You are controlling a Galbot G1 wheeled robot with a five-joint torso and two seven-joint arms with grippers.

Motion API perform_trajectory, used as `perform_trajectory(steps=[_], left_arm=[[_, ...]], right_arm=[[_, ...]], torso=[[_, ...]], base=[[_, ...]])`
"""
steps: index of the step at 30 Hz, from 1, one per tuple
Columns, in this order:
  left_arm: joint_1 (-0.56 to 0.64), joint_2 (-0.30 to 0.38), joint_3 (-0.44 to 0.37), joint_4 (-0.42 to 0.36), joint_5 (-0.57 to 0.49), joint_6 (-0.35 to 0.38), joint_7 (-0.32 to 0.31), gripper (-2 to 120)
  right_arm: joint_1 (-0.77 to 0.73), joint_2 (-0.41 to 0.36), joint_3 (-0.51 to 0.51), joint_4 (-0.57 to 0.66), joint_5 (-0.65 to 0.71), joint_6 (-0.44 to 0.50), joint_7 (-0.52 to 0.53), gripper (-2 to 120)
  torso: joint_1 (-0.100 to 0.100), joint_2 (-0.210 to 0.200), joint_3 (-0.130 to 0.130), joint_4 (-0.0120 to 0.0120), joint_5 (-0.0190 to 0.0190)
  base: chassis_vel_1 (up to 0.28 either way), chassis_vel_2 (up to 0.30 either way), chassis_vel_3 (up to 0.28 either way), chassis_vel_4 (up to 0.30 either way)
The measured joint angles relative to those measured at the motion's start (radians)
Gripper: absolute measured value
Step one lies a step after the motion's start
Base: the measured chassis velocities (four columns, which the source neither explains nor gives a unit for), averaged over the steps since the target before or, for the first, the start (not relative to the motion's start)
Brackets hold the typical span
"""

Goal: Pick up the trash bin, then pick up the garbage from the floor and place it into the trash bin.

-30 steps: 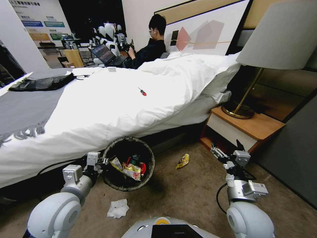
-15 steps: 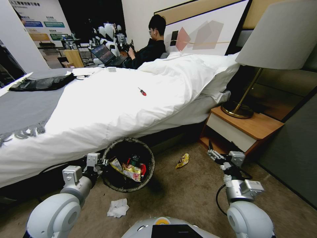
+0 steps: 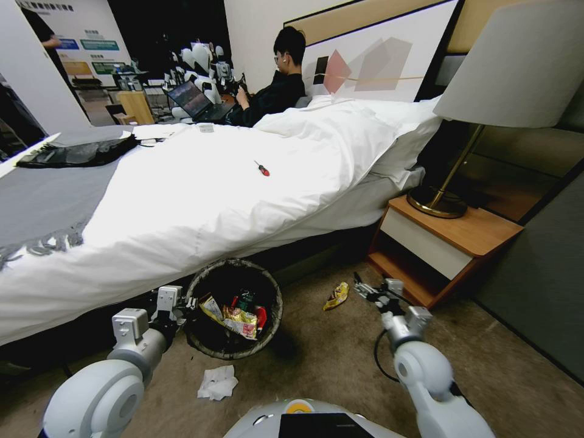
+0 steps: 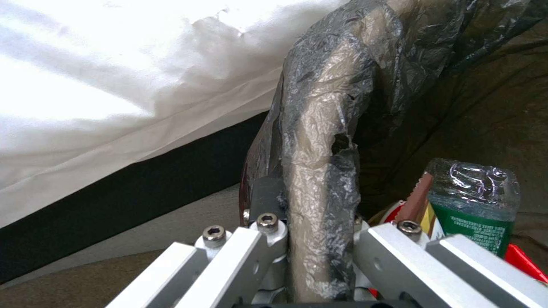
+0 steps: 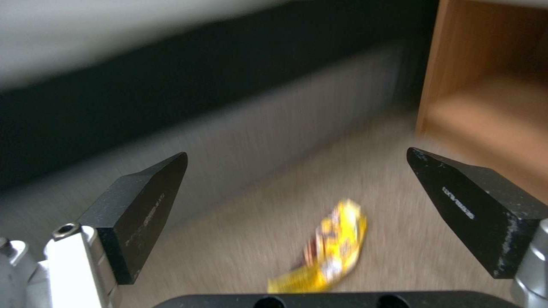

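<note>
Trash bin (image 3: 233, 309) sits beside the bed, rim clamped by left gripper (image 4: 311, 239) (litter inside). Right gripper (image 5: 297, 205), jaws spread, hovers near yellow wrapper (image 5: 328, 252) on carpet.

A mock hotel bedroom, set up inside a robot demonstration hall, is being shown.

A made-up bed (image 3: 243, 182) with a white duvet (image 3: 201, 201) and a grey throw (image 3: 42, 201) is being seen against a padded headboard (image 3: 377, 55), and a brass lamp (image 3: 486, 97) is being carried by a wooden nightstand (image 3: 450, 240) beside it, on brown carpet (image 3: 340, 359). Past the bed's far side, where the room is being left open, white robots (image 3: 204, 70), a laptop (image 3: 191, 100) and printed display boards (image 3: 79, 42) are being seen, and a person is being seated there.
</note>
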Motion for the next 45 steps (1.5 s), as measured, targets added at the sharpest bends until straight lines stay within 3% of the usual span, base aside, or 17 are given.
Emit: perform_trajectory(steps=[20,45], left_arm=[[0.005,0.013,-0.004,0.000,-0.012,0.000,0.003,2],[0.003,0.012,0.003,0.000,-0.012,0.000,0.007,2]], right_arm=[[0.266,0.020,-0.128,-0.352,0.193,-0.071,0.095,100],[0.427,0.062,-0.161,-0.654,0.173,-0.053,0.098,100]], torso=[[0.000,0.000,0.000,0.0001,-0.0002],[0.000,0.000,0.000,0.0002,0.0000]], base=[[0.000,0.000,0.000,0.000],[0.000,0.000,0.000,0.000]])
